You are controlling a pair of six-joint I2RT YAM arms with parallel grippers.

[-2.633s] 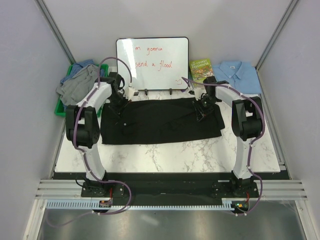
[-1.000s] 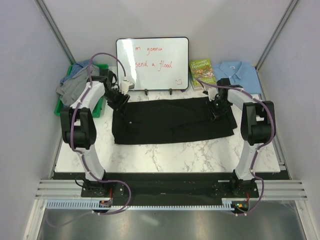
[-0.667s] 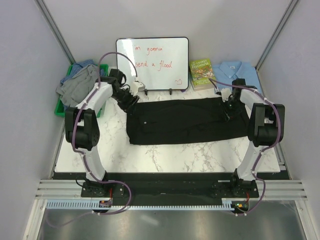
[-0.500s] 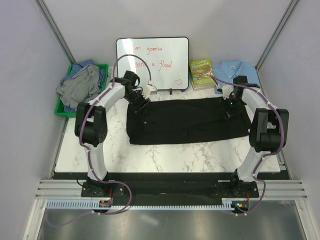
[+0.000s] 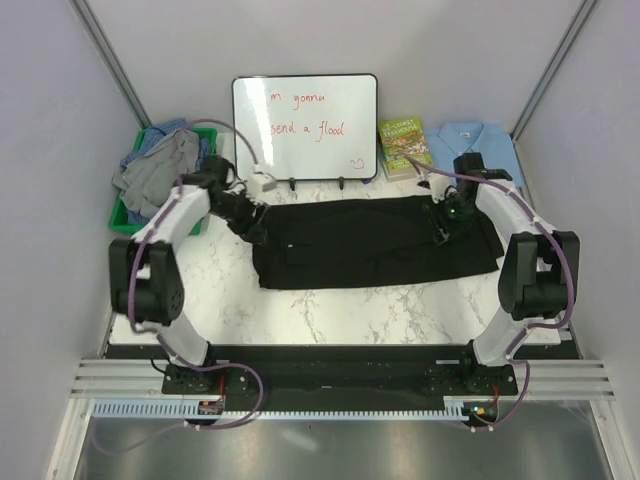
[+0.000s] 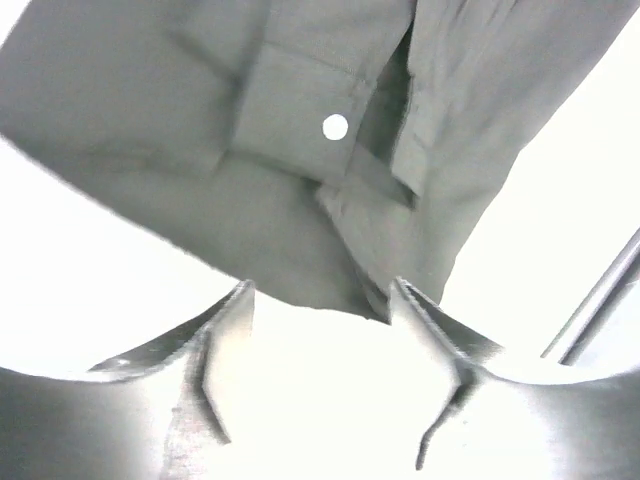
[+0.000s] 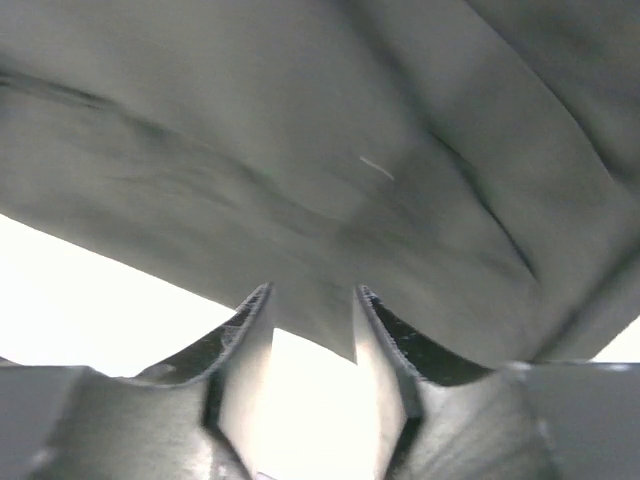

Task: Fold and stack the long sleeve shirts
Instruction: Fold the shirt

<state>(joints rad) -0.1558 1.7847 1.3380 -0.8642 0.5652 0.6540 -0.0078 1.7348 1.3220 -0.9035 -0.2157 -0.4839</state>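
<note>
- green bin (image 5: 119, 216), far left: grey and blue shirts (image 5: 160, 170) heaped in it unfolded. Reads as the waiting queue.
- left gripper (image 5: 255, 231) sits at the black shirt's (image 5: 375, 240) far-left corner. In the wrist view its fingers (image 6: 225, 330) are apart, with the hem just at the tips and nothing pinched.
- black shirt lies flat mid-table as a long sideways band in front of the whiteboard (image 5: 305, 125), pale button (image 6: 336, 127) facing up. Probably spread like this to get straight fold lines.
- right gripper (image 5: 443, 225) is over the shirt's far-right part. Its fingers (image 7: 245, 340) are apart with a narrower gap. The hem lies below them, not clamped.
- light blue shirt (image 5: 487, 148), far-right corner beside the book (image 5: 403, 143): already folded, collar up. Likely the base of the stack.
</note>
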